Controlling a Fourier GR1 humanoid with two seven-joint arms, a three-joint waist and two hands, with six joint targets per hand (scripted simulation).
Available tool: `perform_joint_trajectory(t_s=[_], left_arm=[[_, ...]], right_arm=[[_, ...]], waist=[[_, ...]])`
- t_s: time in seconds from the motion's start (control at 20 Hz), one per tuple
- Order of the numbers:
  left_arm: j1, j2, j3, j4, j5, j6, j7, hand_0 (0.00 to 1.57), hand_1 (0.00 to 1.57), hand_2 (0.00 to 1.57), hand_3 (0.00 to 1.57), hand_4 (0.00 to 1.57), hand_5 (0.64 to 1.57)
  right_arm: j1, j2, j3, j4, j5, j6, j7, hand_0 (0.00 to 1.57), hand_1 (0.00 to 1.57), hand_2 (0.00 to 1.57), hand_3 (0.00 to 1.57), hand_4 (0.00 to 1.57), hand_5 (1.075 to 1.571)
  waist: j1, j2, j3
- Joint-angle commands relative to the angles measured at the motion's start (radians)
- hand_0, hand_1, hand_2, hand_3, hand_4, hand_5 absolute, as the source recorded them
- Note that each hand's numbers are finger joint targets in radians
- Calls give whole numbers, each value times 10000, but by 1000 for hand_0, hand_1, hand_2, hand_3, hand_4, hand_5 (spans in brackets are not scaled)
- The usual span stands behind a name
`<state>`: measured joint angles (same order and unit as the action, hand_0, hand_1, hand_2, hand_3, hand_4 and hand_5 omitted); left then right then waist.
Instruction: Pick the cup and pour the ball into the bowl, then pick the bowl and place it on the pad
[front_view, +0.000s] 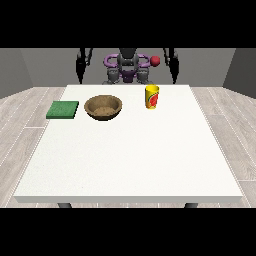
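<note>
The table takes up most of the view. The bowl, the pad and the cup all stand along its far half, near the robot. The bowl sits between the other two, just beside the pad and somewhat apart from the cup, and none of the three touch.

Neither hand is on anything: the arms hang at the robot's sides behind the far edge. The hand at the view's left and the hand at the view's right are dark shapes, so I cannot tell whether their fingers are open or curled.

The risks, as I judge them, lie in the pour. The cup is upright and narrow, so a sideways knock on the reach could tip it. A pour begun away from the bowl could send the ball rolling across the table. In the later carry, the bowl could tilt and lose the ball.

The ball itself is hard to place. The cup's mouth shows nothing clear, and a small red round thing shows beside the robot's hip; I cannot tell what it is.
</note>
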<state>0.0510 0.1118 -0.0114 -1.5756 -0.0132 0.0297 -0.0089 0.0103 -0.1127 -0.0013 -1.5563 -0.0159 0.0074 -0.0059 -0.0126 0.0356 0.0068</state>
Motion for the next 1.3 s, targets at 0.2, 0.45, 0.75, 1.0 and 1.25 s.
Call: perform_joint_trajectory(t_s=[0.2, 0.45, 0.75, 1.0, 1.25], left_arm=[[-58, 380, 71, -1032, 126, -141, 785, 0, 0, 0, 0, 0, 1557], [-869, 391, 1141, -2256, 2318, -613, 2293, 0, 0, 0, 0, 0, 1558], [-641, 639, 2096, -1268, 2640, -1385, 221, 0, 0, 0, 0, 0, 1547], [-1552, 786, 2338, -141, 2260, -1494, -1006, 0, 0, 0, 0, 0, 1536], [-1879, 208, 2089, 1171, 1563, -1111, -2680, 0, 0, 0, 0, 0, 1524]], right_arm=[[-99, -462, -154, -1015, -76, 65, 817, 0, 0, 0, 0, 0, 1569], [207, -1489, -1694, -1010, -2301, 1698, 1226, 0, 0, 0, 0, 0, 1569], [163, -1123, -1912, -1310, -2321, 1849, 377, 0, 0, 0, 0, 0, 1569], [-519, -1094, -1952, -1047, -2071, 1881, -194, 0, 0, 0, 0, 0, 1570], [-807, -1064, -1994, -428, -2001, 2201, -949, 0, 0, 0, 0, 0, 1570]], waist=[[-77, -2568, -70], [-72, -2511, -66], [-142, -1032, -71], [-348, -27, -73], [-516, 664, -73]])
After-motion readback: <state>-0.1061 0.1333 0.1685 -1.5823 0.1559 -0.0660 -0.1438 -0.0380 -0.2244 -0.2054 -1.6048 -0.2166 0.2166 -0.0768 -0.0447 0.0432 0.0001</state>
